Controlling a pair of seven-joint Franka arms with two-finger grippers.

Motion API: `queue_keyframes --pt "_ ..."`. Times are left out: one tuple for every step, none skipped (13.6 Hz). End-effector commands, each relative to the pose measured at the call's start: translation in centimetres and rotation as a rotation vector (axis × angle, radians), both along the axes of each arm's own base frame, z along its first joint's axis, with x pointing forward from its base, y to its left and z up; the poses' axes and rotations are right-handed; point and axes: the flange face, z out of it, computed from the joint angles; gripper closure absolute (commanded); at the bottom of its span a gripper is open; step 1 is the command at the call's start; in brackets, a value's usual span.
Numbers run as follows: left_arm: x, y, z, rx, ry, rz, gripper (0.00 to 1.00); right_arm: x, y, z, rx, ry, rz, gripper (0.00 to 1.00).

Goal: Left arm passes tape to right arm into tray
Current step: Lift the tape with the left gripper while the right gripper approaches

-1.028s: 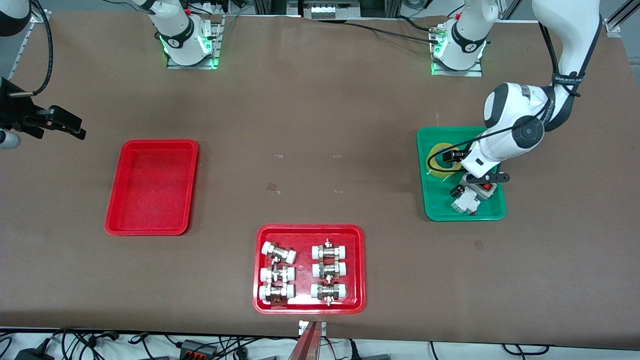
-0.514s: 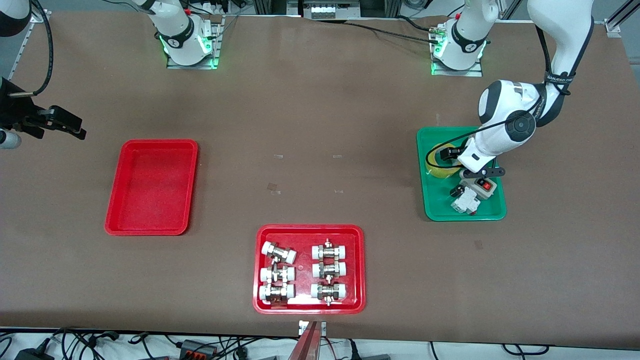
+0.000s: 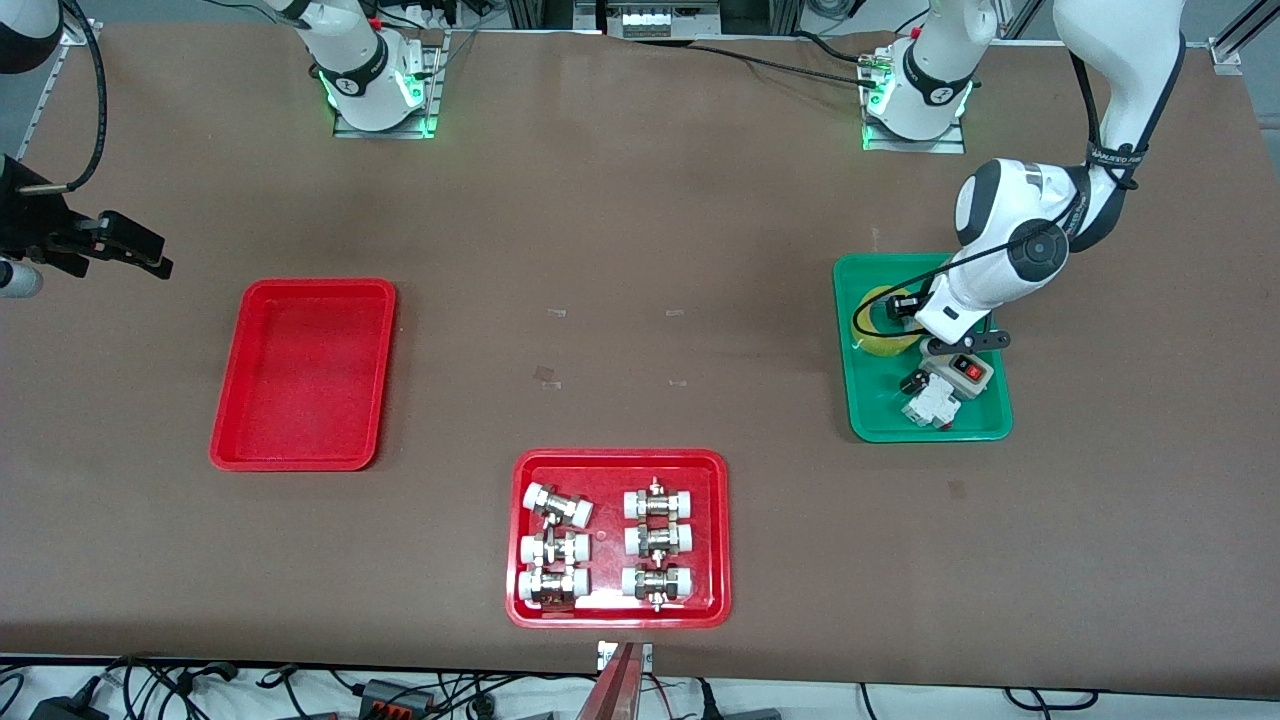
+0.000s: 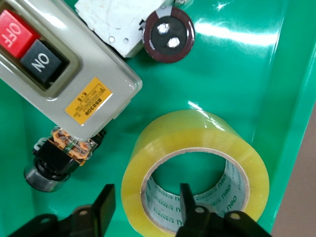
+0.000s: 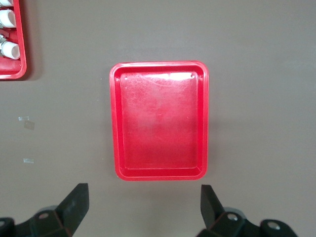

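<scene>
Left pincer (image 4: 145,210) straddling the tape (image 4: 197,170) wall inside the green tray (image 3: 885,415), right of frame.

Fingers spread, one inside the core, one outside; roll not yet pinched. Right pincer (image 5: 143,202) waits spread, high over the table (image 3: 640,250) beside the red tray (image 3: 230,440), left of frame.

Plain red rectangular plastic tray (image 5: 160,121) on brown table (image 5: 261,98), right gripper (image 5: 143,207) fingers spread wide, red tray of white-capped fittings (image 5: 11,39) at edge
</scene>
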Motion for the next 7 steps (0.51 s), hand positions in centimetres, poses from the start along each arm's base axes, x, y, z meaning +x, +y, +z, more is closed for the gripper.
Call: queue_keyframes --pt "-1.0 -0.1 0.3 0.010 -0.030 0.001 0.86 -0.3 0.0 0.2 -0.008 0.002 0.017 0.00" --pt "-1.1 0.0 0.3 0.010 -0.030 0.002 0.99 -0.3 0.0 0.2 -0.008 0.002 0.019 0.00" --pt "-1.0 0.1 0.4 0.009 -0.030 -0.002 0.99 -0.3 0.0 0.2 -0.008 0.002 0.019 0.00" --pt "-1.0 0.0 0.5 0.008 -0.030 -0.010 0.99 -0.3 0.0 0.2 -0.008 0.002 0.019 0.00" --pt "-1.0 0.0 0.7 0.009 -0.032 -0.010 0.99 -0.4 0.0 0.2 -0.008 0.004 0.017 0.00" --pt "-0.9 0.1 1.1 0.010 -0.036 -0.010 0.99 -0.4 0.0 0.2 -0.008 0.004 0.017 0.00" --pt "-0.8 0.0 1.8 0.013 -0.036 -0.012 0.99 -0.4 0.0 0.2 -0.008 0.005 0.017 0.00"
